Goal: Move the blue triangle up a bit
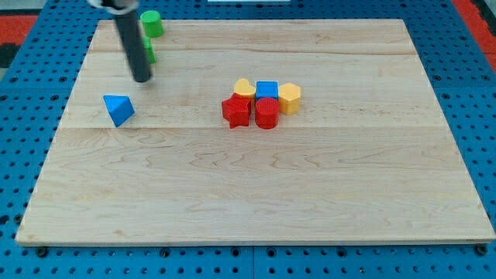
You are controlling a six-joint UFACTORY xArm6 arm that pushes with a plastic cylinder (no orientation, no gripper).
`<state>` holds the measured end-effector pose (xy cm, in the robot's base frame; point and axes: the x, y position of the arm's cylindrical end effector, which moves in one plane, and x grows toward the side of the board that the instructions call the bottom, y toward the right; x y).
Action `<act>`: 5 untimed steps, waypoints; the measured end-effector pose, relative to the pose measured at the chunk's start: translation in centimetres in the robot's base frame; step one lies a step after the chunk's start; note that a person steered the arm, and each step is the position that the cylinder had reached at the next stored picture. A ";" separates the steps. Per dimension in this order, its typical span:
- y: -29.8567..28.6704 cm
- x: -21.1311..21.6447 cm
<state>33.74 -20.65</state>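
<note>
The blue triangle [118, 109] lies on the wooden board [256, 186] at the view's left. My tip [142, 80] stands above and a little to the right of it, a short gap apart and not touching it. The dark rod rises from the tip to the view's top left. It partly hides a green block [149, 53] behind it.
A green cylinder [151, 23] sits near the top left edge. In the middle is a tight cluster: a yellow block [244, 86], a blue cube [266, 90], a yellow hexagon [289, 98], a red star [236, 111] and a red cylinder [266, 113].
</note>
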 end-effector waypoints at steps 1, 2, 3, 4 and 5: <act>-4.0 5.0; -1.5 9.8; 4.5 7.3; 5.1 3.1; 6.7 0.5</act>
